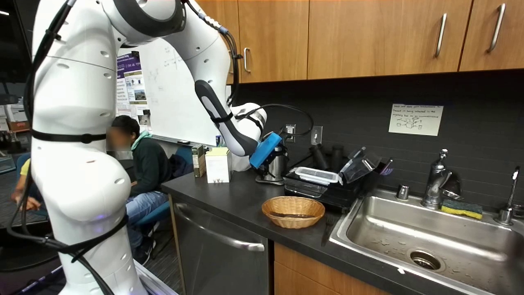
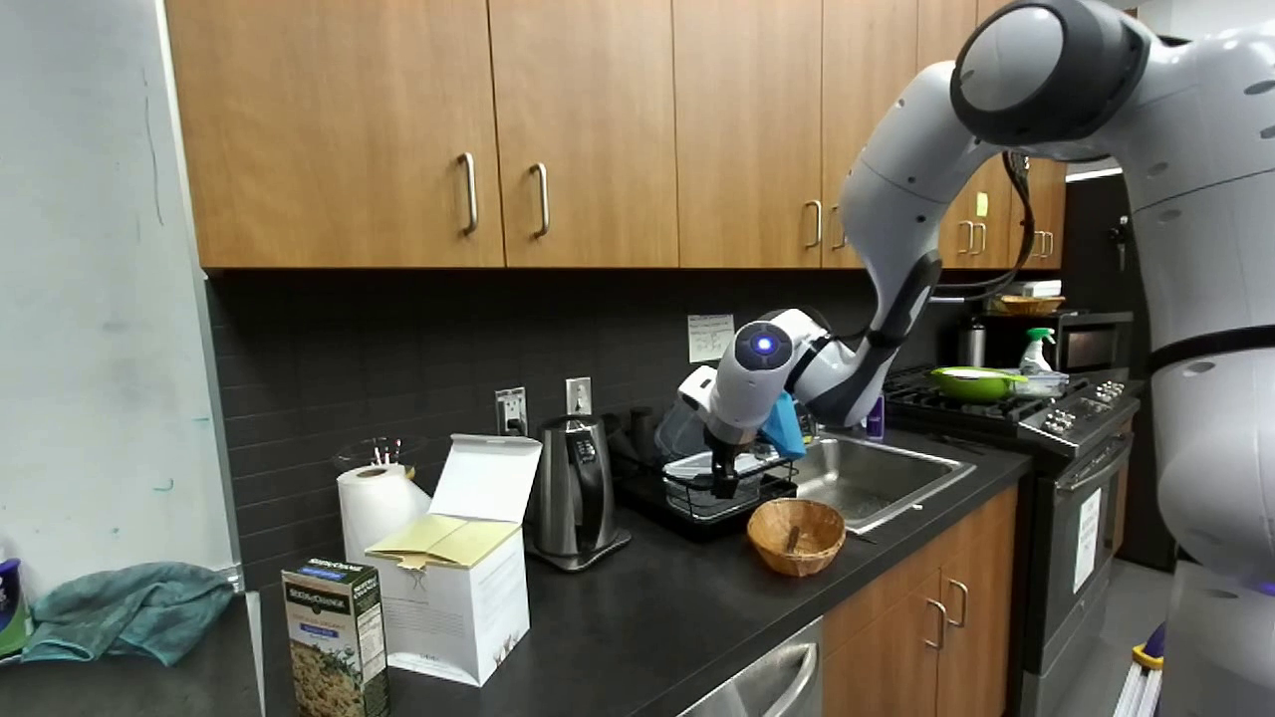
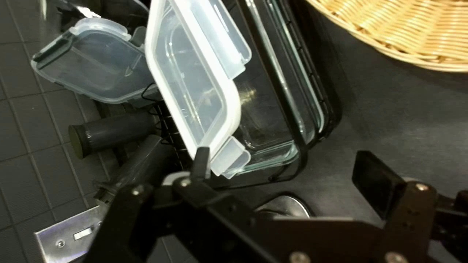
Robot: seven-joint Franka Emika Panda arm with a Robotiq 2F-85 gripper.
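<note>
Plastic makes the lid (image 3: 193,78) likely light and slippery, best pinched by its rim (image 3: 233,106); the gripper (image 3: 282,160) gapes wide, empty.

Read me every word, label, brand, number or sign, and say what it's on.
"SEEDS ... CHANGE", apparently: food box, slightly blurred; its smaller print is unreadable.
Wall note: handwriting too blurred.
Poster: too blurred.
White box: print too small.
Oven-door sheet: too small.
Whiteboard: marks too faint.
</note>
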